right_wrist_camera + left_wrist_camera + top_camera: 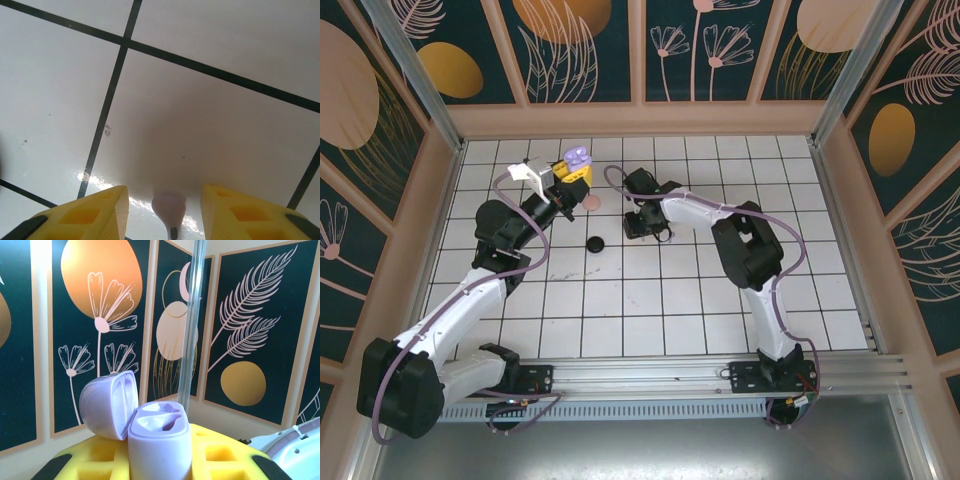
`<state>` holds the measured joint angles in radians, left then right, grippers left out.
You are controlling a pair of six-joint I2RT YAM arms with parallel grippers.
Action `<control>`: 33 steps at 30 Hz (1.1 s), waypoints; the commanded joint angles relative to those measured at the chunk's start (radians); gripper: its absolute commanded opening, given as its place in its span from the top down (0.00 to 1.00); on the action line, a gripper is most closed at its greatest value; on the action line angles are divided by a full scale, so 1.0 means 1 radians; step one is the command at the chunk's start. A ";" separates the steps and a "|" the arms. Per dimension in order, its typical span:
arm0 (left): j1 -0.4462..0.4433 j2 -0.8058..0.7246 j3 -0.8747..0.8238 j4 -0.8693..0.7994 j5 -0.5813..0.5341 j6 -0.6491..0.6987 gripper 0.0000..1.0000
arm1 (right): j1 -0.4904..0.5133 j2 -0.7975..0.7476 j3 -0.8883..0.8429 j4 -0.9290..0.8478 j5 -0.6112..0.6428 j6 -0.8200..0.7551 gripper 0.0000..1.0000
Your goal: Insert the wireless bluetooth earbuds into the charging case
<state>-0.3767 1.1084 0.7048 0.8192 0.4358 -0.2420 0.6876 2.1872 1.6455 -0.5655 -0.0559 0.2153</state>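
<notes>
A lilac charging case (160,440) stands upright with its lid (107,405) swung open to the left, and both sockets look empty. My left gripper (160,462) is shut on it between yellow fingers (220,455). From above, the charging case (577,158) is held up near the back wall. My right gripper (164,190) points down at the white tiles, its jaws open. A lilac earbud (169,209) lies on the floor between the yellow fingertips (102,210), with a gap on each side. In the top view the right gripper (643,226) is low over the floor, right of the case.
A round pink disc (590,203) and a round black disc (595,243) lie on the tiles between the two arms. Patterned walls close in the floor on three sides. A metal post (190,325) stands behind the case.
</notes>
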 commanded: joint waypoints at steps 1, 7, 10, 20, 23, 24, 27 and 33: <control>0.001 -0.022 -0.011 0.051 -0.010 -0.016 1.00 | 0.010 0.025 0.031 -0.051 0.031 -0.024 0.58; 0.001 -0.022 -0.011 0.051 -0.011 -0.016 1.00 | 0.024 0.029 0.028 -0.068 0.062 -0.041 0.62; 0.001 -0.022 -0.010 0.052 -0.013 -0.017 1.00 | 0.030 0.032 0.027 -0.073 0.067 -0.047 0.63; 0.001 -0.024 -0.011 0.054 -0.016 -0.019 1.00 | 0.044 0.039 0.011 -0.070 0.086 -0.044 0.68; 0.001 -0.022 -0.012 0.052 -0.016 -0.019 1.00 | 0.047 0.040 0.007 -0.062 0.088 -0.040 0.71; 0.001 -0.021 -0.012 0.051 -0.015 -0.019 1.00 | 0.046 0.041 0.005 -0.059 0.090 -0.038 0.72; 0.001 -0.018 -0.011 0.046 -0.001 -0.011 1.00 | 0.047 0.040 0.004 -0.051 0.092 -0.034 0.76; 0.001 -0.025 -0.017 0.027 0.025 0.034 1.00 | 0.046 0.007 -0.009 -0.024 0.103 -0.025 0.83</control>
<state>-0.3767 1.1038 0.7033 0.8188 0.4377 -0.2371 0.7200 2.1963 1.6505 -0.5880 0.0360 0.1825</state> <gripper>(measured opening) 0.236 0.182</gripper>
